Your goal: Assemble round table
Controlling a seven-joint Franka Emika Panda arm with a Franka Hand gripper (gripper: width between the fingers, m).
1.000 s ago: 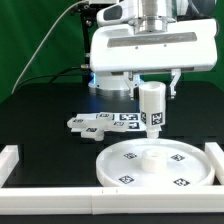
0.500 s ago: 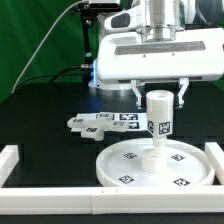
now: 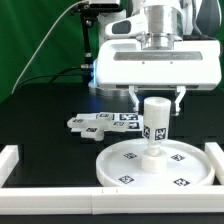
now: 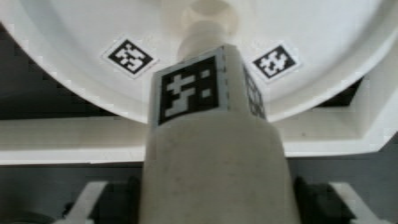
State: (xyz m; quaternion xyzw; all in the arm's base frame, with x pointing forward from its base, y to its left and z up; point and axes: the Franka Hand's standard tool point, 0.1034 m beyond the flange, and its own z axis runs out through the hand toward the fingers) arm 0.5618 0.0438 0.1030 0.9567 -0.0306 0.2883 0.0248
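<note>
Backing the black table (image 3: 40, 120) and disc (image 3: 110, 170) is green cloth (image 3: 25, 45), perhaps.

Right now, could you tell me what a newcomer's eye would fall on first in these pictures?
The short thick leg stands upright at the middle of the large rimmed round disc, directly under the robot's hand; whether the hand grips it is unclear. Beyond the disc, toward the exterior view's left, the marker board lies flat on the black table.
</note>
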